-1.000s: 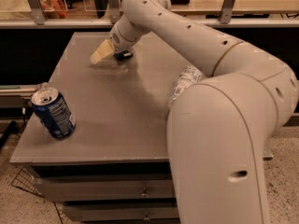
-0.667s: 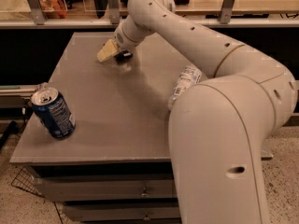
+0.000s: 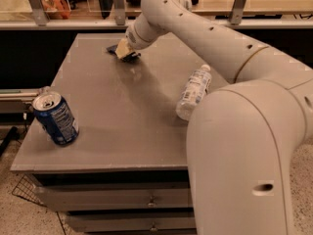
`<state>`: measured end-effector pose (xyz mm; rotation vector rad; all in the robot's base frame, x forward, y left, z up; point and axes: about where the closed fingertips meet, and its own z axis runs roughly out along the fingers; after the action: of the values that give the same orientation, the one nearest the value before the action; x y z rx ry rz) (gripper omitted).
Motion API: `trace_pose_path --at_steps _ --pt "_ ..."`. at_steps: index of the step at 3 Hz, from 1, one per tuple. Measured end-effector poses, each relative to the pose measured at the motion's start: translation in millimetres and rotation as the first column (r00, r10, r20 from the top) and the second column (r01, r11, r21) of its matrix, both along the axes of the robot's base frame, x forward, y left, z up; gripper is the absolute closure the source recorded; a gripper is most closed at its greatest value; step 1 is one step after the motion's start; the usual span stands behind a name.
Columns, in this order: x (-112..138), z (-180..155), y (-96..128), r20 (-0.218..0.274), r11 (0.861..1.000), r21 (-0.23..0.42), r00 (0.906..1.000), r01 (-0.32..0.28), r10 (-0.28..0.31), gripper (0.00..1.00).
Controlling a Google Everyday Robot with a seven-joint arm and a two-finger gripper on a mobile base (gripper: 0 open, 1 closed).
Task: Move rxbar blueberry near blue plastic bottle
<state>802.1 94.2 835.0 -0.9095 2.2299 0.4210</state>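
Near the left front corner of the table (image 3: 117,136) stands a blue soda can (image 3: 55,119), upright. Farther in, on the right, the blue plastic bottle (image 3: 193,91) lies on its side, cap pointing away. Toward the far edge the gripper (image 3: 124,50) is down at the rxbar blueberry (image 3: 113,48) — well apart from the bottle — and I cannot tell whether it is spread or clamped.
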Motion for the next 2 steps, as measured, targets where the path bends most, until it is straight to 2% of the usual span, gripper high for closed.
trace_pose_path --at_steps 1,2 --pt "-8.3 1.4 -5.8 0.006 1.000 -0.013 1.0000 -0.007 0.007 0.98" --pt "-15.8 30.8 -38.6 0.077 1.000 -0.004 0.9970 0.004 -0.003 1.00"
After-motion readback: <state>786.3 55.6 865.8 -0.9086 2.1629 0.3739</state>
